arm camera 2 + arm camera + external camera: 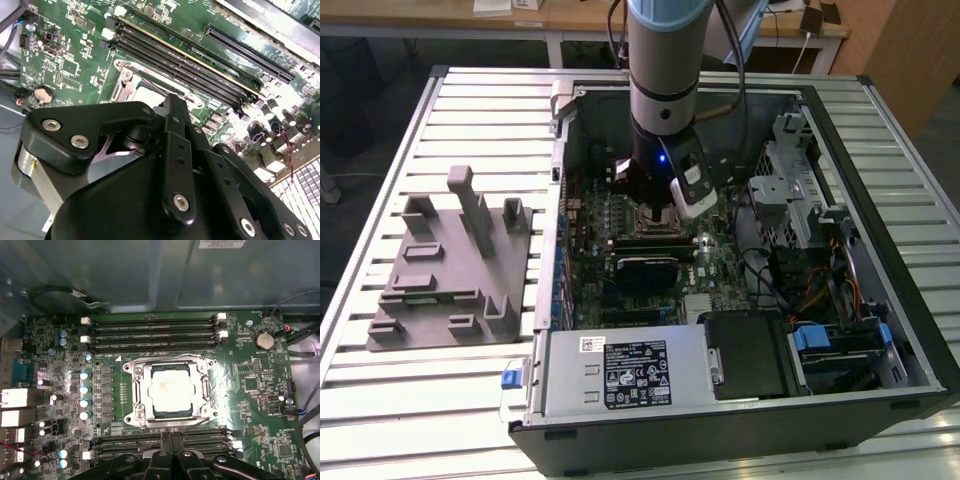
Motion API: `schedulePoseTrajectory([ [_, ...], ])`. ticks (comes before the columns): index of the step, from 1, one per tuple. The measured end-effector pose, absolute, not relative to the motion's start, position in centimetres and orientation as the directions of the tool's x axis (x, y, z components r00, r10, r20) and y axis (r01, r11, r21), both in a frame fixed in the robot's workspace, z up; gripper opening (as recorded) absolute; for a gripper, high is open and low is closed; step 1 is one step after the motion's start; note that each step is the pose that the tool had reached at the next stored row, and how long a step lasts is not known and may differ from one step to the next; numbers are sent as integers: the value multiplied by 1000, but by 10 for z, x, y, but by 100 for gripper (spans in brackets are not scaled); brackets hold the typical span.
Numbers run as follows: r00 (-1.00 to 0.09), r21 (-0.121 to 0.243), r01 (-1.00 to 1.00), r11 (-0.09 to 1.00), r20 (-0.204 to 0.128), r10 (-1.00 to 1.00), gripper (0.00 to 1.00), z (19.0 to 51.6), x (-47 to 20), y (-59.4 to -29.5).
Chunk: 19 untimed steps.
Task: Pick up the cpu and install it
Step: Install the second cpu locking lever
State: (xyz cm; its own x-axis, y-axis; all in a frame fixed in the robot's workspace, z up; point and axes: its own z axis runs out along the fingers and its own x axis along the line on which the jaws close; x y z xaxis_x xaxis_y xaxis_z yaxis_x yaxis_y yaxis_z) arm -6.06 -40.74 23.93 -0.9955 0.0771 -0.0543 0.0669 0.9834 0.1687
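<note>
The cpu (171,391), a pale silver square chip, lies flat inside the metal-framed socket (140,390) on the green motherboard (250,385). In the second wrist view a strip of the cpu (150,93) shows behind the black fingers (176,117). My gripper (171,436) hangs above the board just beside the socket, its two fingers pressed together with nothing between them. In the exterior view the gripper (655,218) reaches down into the open computer case (880,190), over the socket area.
Memory slots (155,330) run along both sides of the socket. A grey plastic fixture block (450,262) stands on the slatted table at the exterior view's left. A power supply (620,372) and a drive cage (790,190) with cables crowd the case.
</note>
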Motion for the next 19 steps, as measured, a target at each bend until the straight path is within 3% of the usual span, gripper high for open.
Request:
schedulePoseTrajectory([
  [19, -996, 167, 71, 983, -49, 81, 11, 219, -78, -408],
])
